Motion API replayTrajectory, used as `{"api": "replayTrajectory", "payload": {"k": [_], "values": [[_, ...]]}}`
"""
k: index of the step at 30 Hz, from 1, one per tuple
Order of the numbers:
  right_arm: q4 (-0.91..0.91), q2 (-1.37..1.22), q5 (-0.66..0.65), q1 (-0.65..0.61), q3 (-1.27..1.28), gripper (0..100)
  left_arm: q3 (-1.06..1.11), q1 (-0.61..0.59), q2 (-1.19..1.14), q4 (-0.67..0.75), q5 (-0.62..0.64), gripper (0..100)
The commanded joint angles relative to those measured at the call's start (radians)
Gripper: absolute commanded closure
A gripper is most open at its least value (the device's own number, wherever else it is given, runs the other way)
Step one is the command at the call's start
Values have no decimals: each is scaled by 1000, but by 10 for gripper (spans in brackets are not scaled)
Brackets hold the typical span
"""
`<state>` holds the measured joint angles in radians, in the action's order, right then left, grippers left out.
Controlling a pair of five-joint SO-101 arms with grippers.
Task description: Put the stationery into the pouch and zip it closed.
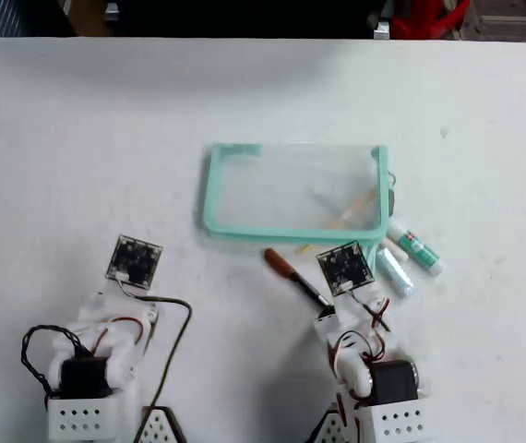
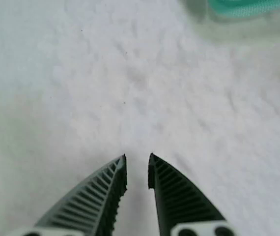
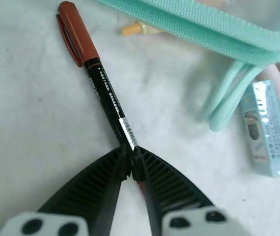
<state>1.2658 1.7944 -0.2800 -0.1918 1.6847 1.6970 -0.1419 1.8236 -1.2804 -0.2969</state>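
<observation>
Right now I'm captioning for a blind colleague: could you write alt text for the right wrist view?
The right gripper is closed just above the end of a black pen with a red-brown cap on the white table. Beyond lie a mint-edged clear pouch and a pale blue box.

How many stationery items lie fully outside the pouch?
4: pen under the right gripper; blue box, pink stick and white tube beside the pouch. A yellow stick lies partly under or inside it; others may hide.
</observation>
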Motion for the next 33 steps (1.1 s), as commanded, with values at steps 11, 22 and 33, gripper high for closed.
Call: {"api": "replayTrajectory", "payload": {"k": [11, 22, 33], "values": [[2, 4, -6, 7, 6, 981, -5, 8, 1, -6, -6, 909], [2, 4, -3, 4, 6, 981, -5, 8, 1, -6, -6, 909], [-423, 7, -6, -19, 6, 981, -5, 8, 1, -6, -6, 909]]}}
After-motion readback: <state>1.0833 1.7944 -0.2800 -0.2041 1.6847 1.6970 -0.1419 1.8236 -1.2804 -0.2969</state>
